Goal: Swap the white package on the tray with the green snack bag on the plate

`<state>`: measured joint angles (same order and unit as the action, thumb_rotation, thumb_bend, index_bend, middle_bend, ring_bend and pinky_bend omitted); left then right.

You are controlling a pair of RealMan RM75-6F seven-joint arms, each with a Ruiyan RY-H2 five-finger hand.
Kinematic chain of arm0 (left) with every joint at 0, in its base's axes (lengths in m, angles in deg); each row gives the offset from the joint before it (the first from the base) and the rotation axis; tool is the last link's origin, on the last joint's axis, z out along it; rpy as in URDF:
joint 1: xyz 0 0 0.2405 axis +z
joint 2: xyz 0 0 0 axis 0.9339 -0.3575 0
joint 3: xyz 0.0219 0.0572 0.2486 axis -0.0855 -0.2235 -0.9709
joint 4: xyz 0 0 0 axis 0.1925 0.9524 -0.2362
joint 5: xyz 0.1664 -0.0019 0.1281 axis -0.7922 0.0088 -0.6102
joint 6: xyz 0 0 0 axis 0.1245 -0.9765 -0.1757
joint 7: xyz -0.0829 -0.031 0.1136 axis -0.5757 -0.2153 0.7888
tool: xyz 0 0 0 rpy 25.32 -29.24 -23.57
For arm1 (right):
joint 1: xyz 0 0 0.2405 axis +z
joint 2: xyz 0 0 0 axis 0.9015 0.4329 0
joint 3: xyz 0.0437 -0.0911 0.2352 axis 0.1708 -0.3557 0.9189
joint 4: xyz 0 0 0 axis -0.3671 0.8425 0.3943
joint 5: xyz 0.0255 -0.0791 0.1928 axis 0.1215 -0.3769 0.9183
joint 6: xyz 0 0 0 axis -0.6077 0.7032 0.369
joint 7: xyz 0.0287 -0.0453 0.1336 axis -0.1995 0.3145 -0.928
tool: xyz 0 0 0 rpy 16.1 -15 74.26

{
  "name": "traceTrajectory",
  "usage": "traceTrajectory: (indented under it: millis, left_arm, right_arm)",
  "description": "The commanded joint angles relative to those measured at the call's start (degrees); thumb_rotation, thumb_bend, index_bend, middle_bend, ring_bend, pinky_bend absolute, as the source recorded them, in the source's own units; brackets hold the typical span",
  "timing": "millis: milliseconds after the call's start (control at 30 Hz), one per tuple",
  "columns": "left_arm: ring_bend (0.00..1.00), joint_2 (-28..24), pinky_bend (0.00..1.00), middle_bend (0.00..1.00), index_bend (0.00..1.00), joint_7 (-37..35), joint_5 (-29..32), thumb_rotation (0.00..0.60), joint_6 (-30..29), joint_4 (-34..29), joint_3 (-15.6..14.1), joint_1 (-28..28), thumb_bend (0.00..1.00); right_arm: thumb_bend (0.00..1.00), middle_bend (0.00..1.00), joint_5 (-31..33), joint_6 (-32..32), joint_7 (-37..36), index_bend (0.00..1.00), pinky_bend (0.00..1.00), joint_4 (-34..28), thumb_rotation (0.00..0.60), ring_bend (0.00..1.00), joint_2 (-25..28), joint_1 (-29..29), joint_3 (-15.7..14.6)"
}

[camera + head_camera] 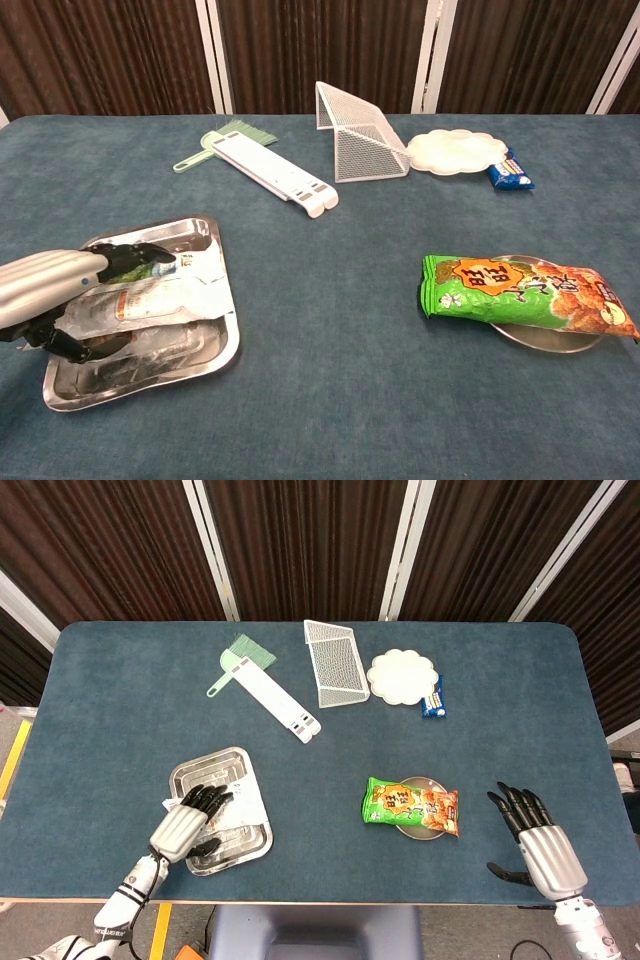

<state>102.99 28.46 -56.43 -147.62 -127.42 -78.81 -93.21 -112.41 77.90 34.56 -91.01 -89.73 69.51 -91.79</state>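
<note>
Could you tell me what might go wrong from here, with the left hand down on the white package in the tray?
1. The left hand lies over the white package, which looks limp and flat; the fingers may slide off or catch the tray rim and drag it.
2. The green snack bag overhangs its small plate, so lifting it could tip or shift the plate.
3. The right hand waits open beside the plate; both arms crossing the middle could collide.

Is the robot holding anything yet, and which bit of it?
Hard to tell. The left hand lies over the left end of the white package on the tray, but a grip isn't clear. The right hand holds nothing.
</note>
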Motion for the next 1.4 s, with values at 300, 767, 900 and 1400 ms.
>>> traceTrajectory:
  millis: [300, 767, 900, 1400]
  left_arm:
    - [0.67, 6.73, 0.75, 0.64, 0.47, 0.81, 1.66, 0.6, -6.44, 8.48, 4.22, -1.1, 0.39]
    - [0.74, 13.16, 0.81, 0.73, 0.58, -4.05, 0.38, 0.6, -1.73, 18.35, 12.42, -15.76, 0.4]
    - [0.7, 19.53, 0.75, 0.71, 0.57, -6.88, 1.81, 0.6, 2.34, 27.05, 15.79, -23.44, 0.4]
    - [0.0, 39.17, 0.06, 0.0, 0.0, -25.1, 1.67, 0.6, 12.09, 59.15, 14.46, -41.48, 0.39]
  right_arm:
    - [0.2, 0.0, 0.07, -1.3, -0.91, 0.0, 0.0, -0.42, 0.6, 0.0, 0.81, 0.53, -0.34]
    - [0.2, 0.0, 2.33, -4.73, -2.32, 0.0, 0.0, -0.95, 0.6, 0.0, 1.44, 1.88, 0.01]
    - [0.2, 0.0, 4.25, -5.86, -3.89, 0.0, 0.0, -1.14, 0.6, 0.0, 2.1, 2.33, 0.69]
    - [0.2, 0.0, 9.95, -9.72, -8.61, 0.0, 0.0, 0.52, 0.6, 0.0, 2.97, 4.27, 3.48]
